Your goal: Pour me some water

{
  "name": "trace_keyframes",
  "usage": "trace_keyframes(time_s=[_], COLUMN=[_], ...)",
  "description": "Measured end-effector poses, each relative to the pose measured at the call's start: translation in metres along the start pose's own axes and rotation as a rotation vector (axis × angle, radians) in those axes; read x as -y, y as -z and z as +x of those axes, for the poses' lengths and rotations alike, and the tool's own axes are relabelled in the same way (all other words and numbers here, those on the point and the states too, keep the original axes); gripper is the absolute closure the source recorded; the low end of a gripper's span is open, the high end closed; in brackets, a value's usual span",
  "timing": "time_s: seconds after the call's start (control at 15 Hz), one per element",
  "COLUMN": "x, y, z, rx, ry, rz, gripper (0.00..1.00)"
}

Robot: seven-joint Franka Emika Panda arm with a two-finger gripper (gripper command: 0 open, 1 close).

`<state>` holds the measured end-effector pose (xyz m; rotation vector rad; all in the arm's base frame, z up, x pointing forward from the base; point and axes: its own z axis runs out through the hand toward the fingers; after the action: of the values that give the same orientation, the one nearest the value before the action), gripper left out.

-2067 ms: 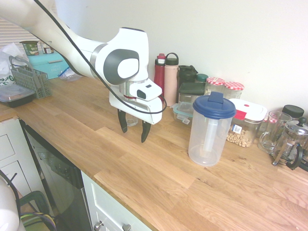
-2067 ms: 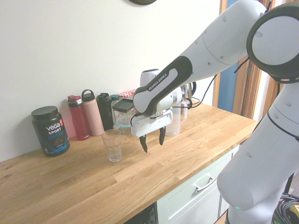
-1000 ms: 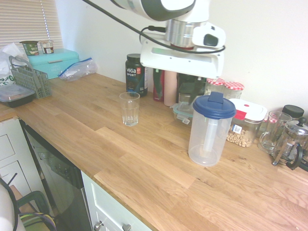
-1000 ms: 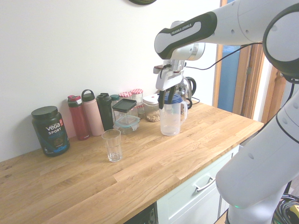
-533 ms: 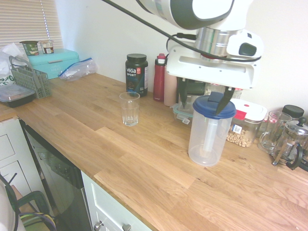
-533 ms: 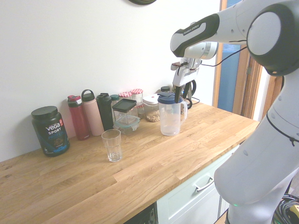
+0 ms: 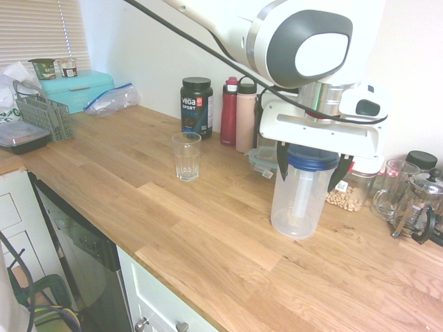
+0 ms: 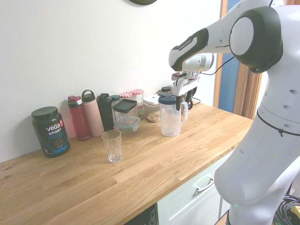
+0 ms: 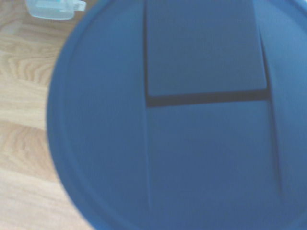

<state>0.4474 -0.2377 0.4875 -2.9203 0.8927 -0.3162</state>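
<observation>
Kitchen worktop (image 7: 208, 242), oak. Jug (image 7: 299, 204): upright, blue lid (image 9: 163, 120), near wall jars. Gripper (image 7: 309, 174): directly over jug, jaws wide, one finger either side of the lid rim, not gripping. Glass (image 7: 186, 156): well apart from jug. Change: gripper has dropped from above the lid to straddle it.

A black Vega Sport tub (image 7: 196, 106) is standing on the wooden bench (image 7: 138, 194) against the wall, with a red bottle (image 7: 229, 114) and a pink bottle (image 7: 246, 115) lining up just beside it. At the far end a teal bread box (image 7: 73, 88) is sitting behind a grey cutlery rack (image 7: 45, 115), a plastic bag (image 7: 111, 99) lying next to it. A French press (image 7: 418, 205) is standing at the other end.
</observation>
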Motion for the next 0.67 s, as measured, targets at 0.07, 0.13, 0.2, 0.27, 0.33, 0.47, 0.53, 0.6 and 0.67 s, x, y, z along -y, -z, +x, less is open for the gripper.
trace_keyframes(time_s=[0.07,0.13,0.2,0.27,0.33,0.47,0.53,0.6,0.67], x=[0.001,0.002,0.002,0.002,0.002,0.002,0.002,0.002,0.002], y=[-0.005,-0.011,-0.018,-0.023,-0.026,-0.027,-0.027,-0.027,-0.027], z=[-0.001,-0.003,-0.004,-0.005,-0.005,-0.004,-0.004,-0.004,-0.004], rx=[0.0,0.003,0.007,0.009,0.011,0.009,0.009,0.009,0.009], ry=[-0.003,-0.006,-0.009,-0.01,-0.011,-0.011,-0.011,-0.011,-0.011], rz=[-0.002,-0.004,-0.006,-0.008,-0.01,-0.01,-0.01,-0.011,-0.011], gripper=[1.0,1.0,1.0,1.0,1.0,1.0,1.0,1.0,1.0])
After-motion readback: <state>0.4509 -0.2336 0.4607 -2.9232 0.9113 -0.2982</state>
